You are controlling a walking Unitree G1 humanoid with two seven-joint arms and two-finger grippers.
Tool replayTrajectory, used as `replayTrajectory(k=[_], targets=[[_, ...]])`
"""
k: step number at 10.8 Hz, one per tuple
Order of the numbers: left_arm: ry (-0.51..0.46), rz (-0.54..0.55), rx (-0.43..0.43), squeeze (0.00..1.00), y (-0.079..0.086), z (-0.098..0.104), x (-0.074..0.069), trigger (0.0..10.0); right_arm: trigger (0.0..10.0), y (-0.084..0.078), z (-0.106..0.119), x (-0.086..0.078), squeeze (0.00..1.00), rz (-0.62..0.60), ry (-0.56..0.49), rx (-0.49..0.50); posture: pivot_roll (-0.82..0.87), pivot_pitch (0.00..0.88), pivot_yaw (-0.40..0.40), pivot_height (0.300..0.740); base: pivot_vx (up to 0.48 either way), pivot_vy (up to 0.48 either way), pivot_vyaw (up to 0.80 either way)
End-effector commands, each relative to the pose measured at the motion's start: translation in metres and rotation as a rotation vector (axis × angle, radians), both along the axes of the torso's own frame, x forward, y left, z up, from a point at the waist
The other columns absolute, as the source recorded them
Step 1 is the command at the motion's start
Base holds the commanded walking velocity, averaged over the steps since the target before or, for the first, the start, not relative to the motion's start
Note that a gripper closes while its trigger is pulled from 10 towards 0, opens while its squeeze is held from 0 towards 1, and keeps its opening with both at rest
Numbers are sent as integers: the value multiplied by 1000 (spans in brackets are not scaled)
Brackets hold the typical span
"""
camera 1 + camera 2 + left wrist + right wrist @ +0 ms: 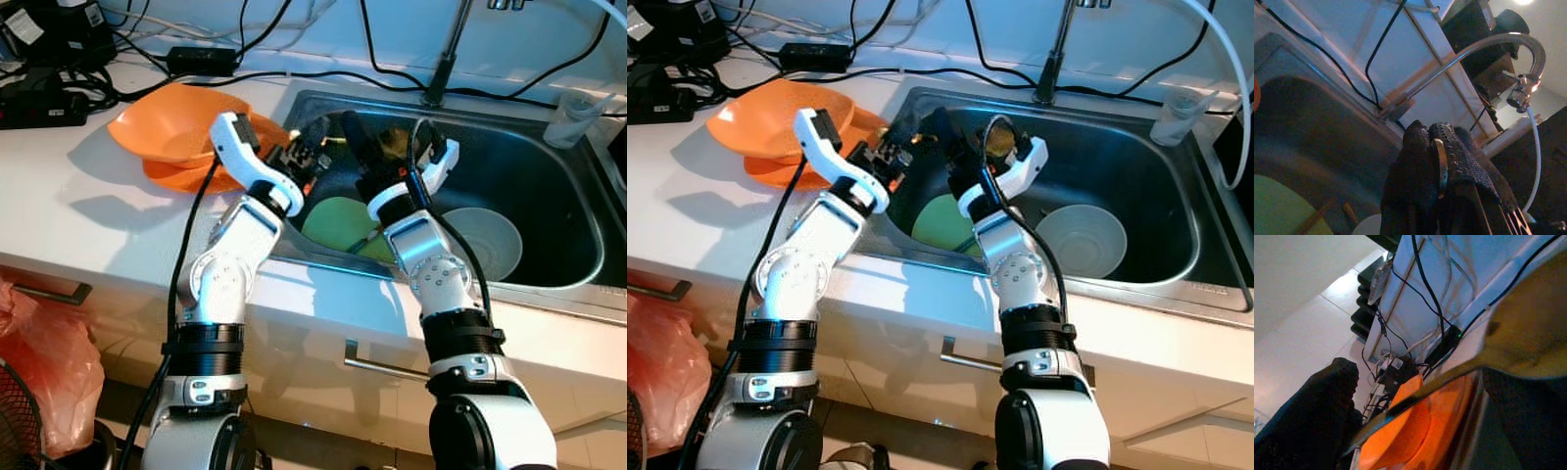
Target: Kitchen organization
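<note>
While both arms reach over the sink's front rim, the thing in hand looks to be a wooden spoon or spatula, its yellow-brown handle pinched between the pressed-together fingers of the left pincer (309, 157), held above the sink's left end; which of the two it is I can't make out. Beneath it, on the sink (549, 279) floor toward the front left corner, lies a green plate (338, 220) with what seem to be chopsticks (1312, 220) across it, and a white bowl (490, 240) sits just beside it toward the middle. The right pincer (367, 147) hovers near the left one, over the plate, its fingers spread with something shiny and blurred close between them; whether it grips that I can't tell. Out on the white surface, at the sink's left rim, a stack of orange bowls (171, 132) rests tilted, with black cables and a power strip (39, 103) along the back edge, the faucet (446, 59) behind the sink, and a clear cup (573, 117) at its back right corner. I'd judge this as mid-sorting: dishes being lifted out. The next move likely calls for carrying the utensil clear of the rim without knocking the other arm.
</note>
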State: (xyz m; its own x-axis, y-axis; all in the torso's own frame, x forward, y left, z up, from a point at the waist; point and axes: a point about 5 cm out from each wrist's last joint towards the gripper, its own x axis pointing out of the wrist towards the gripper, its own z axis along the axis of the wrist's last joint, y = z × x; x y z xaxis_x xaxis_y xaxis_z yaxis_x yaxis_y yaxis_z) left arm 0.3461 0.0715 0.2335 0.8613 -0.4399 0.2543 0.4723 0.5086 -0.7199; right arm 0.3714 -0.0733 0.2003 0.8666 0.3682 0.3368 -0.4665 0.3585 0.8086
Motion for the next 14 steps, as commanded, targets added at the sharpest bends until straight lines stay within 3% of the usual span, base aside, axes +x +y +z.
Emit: replayTrajectory(k=[1,2,9,14], targets=[[10,-78,-82,0,-25,0,-11,0,4275,33,22,-2,0,79,-52,99,111,86,-30,740,0,0,0],[9,-81,-82,0,-25,0,-11,0,0,33,22,-2,0,80,-54,106,111,86,-31,740,0,0,0],[6,-12,-61,0,-10,2,-3,0,0,28,18,-2,0,62,-42,107,117,78,-31,740,0,0,0],[8,-13,-57,0,-12,0,-2,0,0,21,18,1,0,37,-38,94,112,66,-34,740,0,0,0]])
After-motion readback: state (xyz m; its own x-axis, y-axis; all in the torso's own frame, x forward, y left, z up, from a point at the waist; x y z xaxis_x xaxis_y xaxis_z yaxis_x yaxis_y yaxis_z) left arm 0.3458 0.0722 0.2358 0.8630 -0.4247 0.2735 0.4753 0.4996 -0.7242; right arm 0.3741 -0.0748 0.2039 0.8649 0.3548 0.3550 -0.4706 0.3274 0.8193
